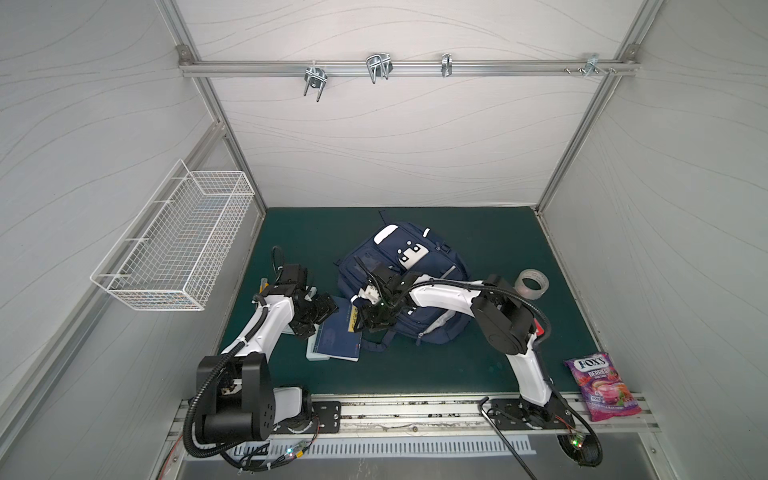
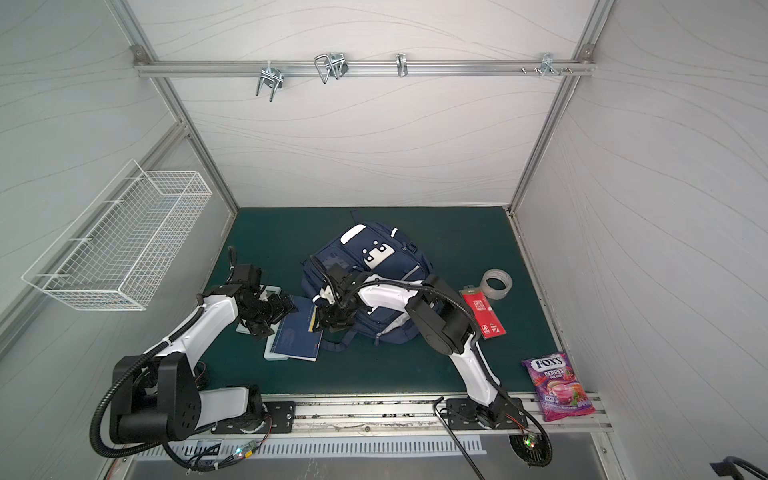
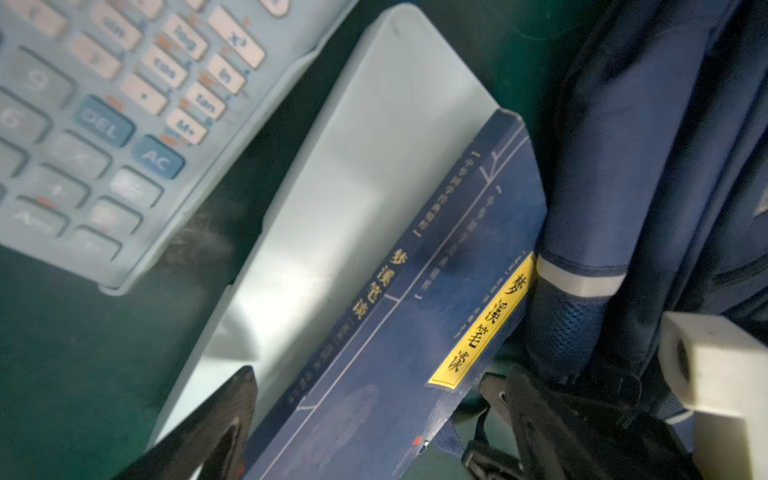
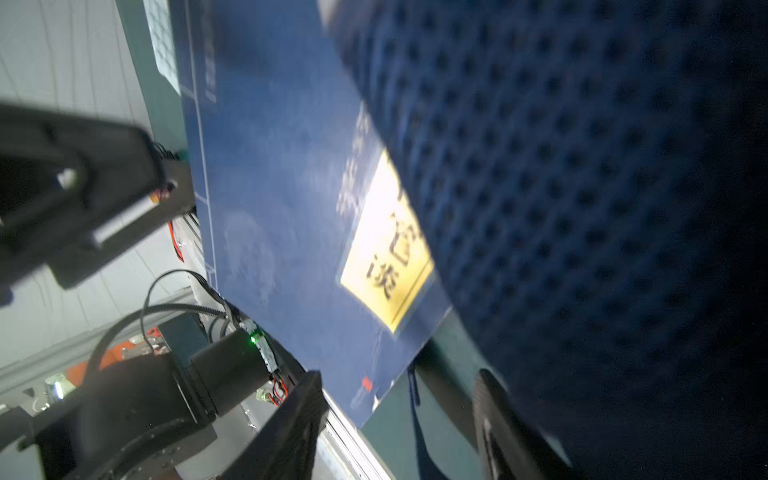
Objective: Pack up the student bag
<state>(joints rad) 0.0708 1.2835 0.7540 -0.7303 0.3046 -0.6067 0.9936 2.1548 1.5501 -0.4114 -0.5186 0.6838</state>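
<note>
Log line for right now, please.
left gripper open at book edge | right gripper open between book and backpack | book outside backpack

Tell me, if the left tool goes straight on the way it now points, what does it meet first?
The left tool would probably meet the blue book first, though depth is unclear.

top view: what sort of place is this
Probably a robot test booth: white panel walls on a metal frame, left arm and right arm bolted to a rail by a green mat.
</note>
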